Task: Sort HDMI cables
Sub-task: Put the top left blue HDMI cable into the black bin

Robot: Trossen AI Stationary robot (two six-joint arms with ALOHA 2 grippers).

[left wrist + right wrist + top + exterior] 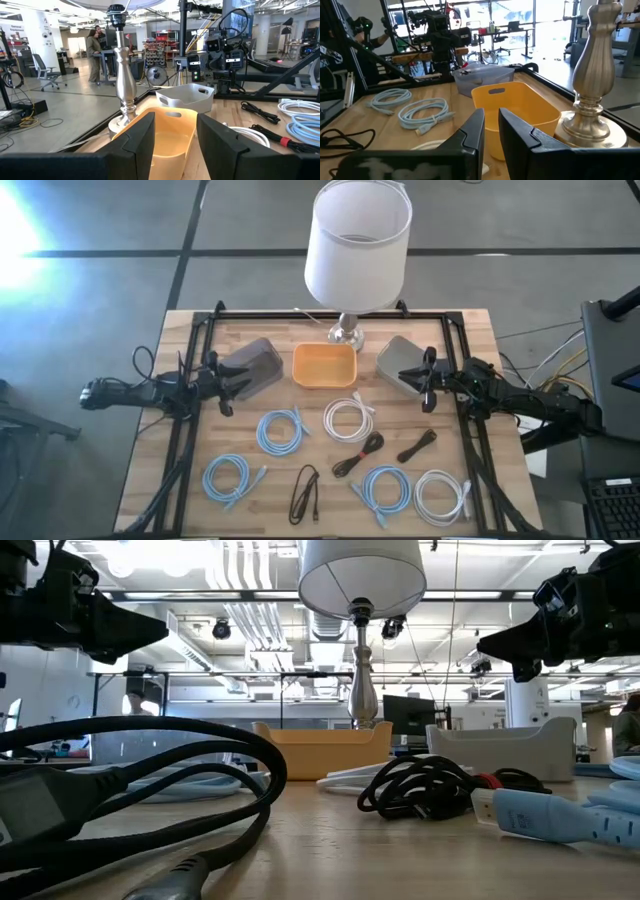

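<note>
Both claws hover at the trays, all cables loose on the table.

The left gripper (229, 388), fingers spread, and the right gripper (428, 384), fingers narrowly apart, flank the orange tray (323, 365). The HDMI cables (347, 418) lie toward 6 o'clock of both, untouched, in two loose rows.

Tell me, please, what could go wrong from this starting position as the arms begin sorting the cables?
Two risks stand out. The lamp stands right behind the orange tray, so an arm dropping a cable there could knock its base. Also, one black cable lies close to the white loop; a grasp there might snag both. Both the left gripper and the right gripper hover open over the grey trays, with nothing held.
</note>
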